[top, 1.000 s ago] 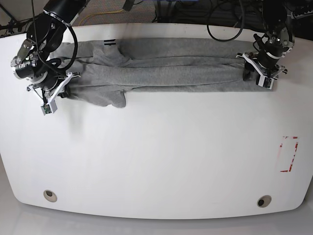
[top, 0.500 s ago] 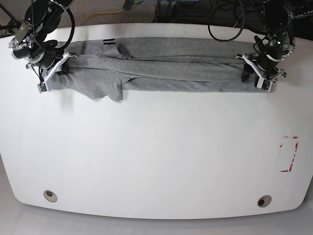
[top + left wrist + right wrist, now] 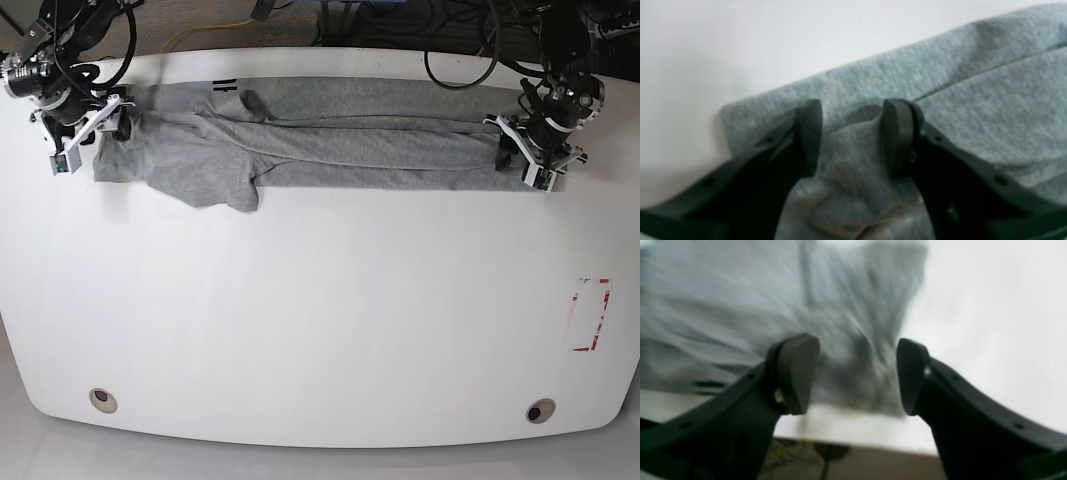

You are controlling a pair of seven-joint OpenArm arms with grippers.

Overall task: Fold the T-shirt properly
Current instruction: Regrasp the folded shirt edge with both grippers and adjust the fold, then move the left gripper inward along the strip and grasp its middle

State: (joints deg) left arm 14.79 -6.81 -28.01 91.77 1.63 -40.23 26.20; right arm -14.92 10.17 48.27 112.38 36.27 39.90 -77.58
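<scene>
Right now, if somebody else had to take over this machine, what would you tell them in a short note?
Left gripper: jaws partly open and empty, above one end of the T-shirt.
Right gripper: open, nothing between its jaws, raised at the shirt's other end.
Shirt: lies along the far edge of the table as a long narrow band. The end near the right gripper is looser, with a flap hanging toward the table's middle.
Done: lengthwise folding into a strip.
Left: tidy the loose flap, then probably fold the strip end over end into a compact packet.
</scene>
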